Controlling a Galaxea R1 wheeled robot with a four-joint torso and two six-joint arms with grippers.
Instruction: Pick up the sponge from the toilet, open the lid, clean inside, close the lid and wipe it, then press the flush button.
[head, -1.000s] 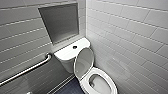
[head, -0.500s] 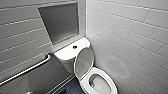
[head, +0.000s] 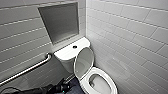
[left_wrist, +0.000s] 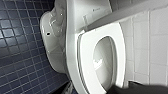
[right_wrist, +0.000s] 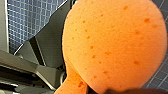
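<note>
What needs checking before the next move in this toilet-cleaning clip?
1. White oval plastic lid raised: ok, it stands upright.
2. Orange-red porous sponge held: ok, pinched at one end, close before the right wrist camera.
3. White ring-shaped seat down on the bowl: ok.
4. Bowl opening free of objects: ok.
5. Dark left arm clear of the bowl: ok, low beside the toilet base.
6. Sponge wetness: cannot tell.

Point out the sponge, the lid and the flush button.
sponge (right_wrist: 112, 45): right wrist view, middle of its orange face.
lid (head: 83, 62): head view, middle of its raised inner face.
flush button (head: 74, 46): head view, centre of the dark round spot.
</note>
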